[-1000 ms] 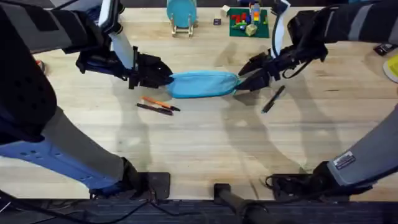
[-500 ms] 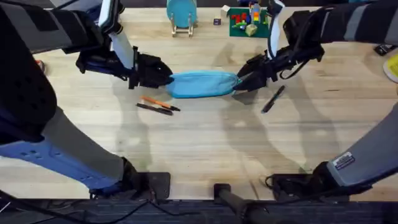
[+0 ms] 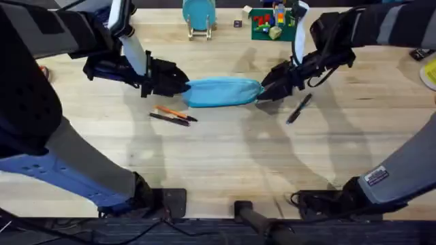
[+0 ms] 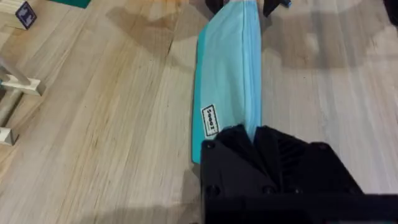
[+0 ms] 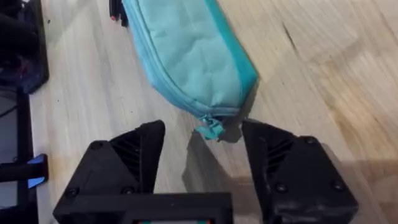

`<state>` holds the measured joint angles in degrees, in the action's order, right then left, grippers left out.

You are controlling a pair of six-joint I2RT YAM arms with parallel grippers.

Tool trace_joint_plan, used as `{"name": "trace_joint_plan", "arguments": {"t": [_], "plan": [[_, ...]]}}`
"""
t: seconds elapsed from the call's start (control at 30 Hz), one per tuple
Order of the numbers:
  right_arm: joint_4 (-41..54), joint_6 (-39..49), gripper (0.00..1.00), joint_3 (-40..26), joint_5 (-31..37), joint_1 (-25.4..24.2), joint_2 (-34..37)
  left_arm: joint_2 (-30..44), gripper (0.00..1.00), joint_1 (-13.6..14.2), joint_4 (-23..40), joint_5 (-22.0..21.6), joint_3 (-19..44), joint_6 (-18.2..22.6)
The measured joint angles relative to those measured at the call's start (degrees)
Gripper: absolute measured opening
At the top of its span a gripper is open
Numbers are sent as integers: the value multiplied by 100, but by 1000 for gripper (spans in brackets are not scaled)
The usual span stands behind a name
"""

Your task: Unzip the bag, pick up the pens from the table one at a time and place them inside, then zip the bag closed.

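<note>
The light blue bag [image 3: 221, 92] lies lengthwise in the middle of the table [image 3: 225, 156], its zipper closed. My left gripper [image 3: 182, 86] is shut on the bag's left end; in the left wrist view its black fingers [image 4: 252, 140] pinch the fabric of the bag [image 4: 230, 74]. My right gripper [image 3: 263, 92] is open at the right end. In the right wrist view the small zipper pull [image 5: 208, 128] sits between its spread fingers [image 5: 140, 152], just off the bag [image 5: 186, 50]. An orange pen [image 3: 174, 111] and a black pen [image 3: 169, 119] lie in front of the bag's left end. Another black pen [image 3: 299, 108] lies to its right.
A teal round stand [image 3: 199, 15] and a green plate with coloured bricks [image 3: 271, 24] stand at the back edge. A yellow object [image 3: 430, 73] shows at the right edge. The tabletop in front of the pens is bare wood.
My right gripper has stayed at the bag's right end. The left gripper, the bag and the pens have stayed in place.
</note>
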<state>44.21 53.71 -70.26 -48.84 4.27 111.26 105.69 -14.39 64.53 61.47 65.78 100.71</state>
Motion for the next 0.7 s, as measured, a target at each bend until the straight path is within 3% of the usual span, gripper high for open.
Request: {"name": "trace_joint_plan", "arguments": {"t": [0.13, 0.23, 0.27, 0.43, 0.7], "plan": [[-2, 12, 716, 0, 2, 0, 0, 1, 42, 0, -2, -2, 0, 2], [-2, 14, 629, 0, 2, 0, 0, 0, 42, 0, 0, -2, 0, 0], [-2, 17, 575, 0, 2, 0, -1, 1, 42, 0, -1, -2, 0, 1], [-9, 25, 69, 0, 11, 0, 0, 0, 42, 0, 2, -2, 0, 0], [-7, 34, 31, -4, 11, -2, -2, 0, 42, 7, 0, -2, 0, 0]]}}
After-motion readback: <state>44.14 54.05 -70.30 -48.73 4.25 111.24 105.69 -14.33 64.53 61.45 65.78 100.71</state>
